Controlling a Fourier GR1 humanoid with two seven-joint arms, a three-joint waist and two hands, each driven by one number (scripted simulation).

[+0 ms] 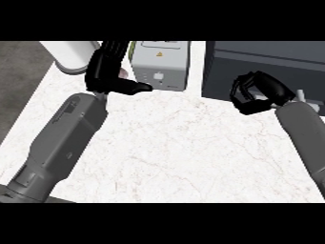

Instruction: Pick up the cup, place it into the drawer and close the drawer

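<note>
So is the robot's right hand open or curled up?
Curled up. The fingers of the right hand bend round a pale thing; I cannot tell what it is.

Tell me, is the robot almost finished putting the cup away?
Hard to say. The right hand is curled at the front edge of the dark drawer unit, with something white showing inside its fingers; that may be the cup, but I cannot tell. Whether the drawer is open or shut is not visible either. The left hand rests open by the grey box. Putting the cup in and closing the drawer cannot be confirmed.
</note>
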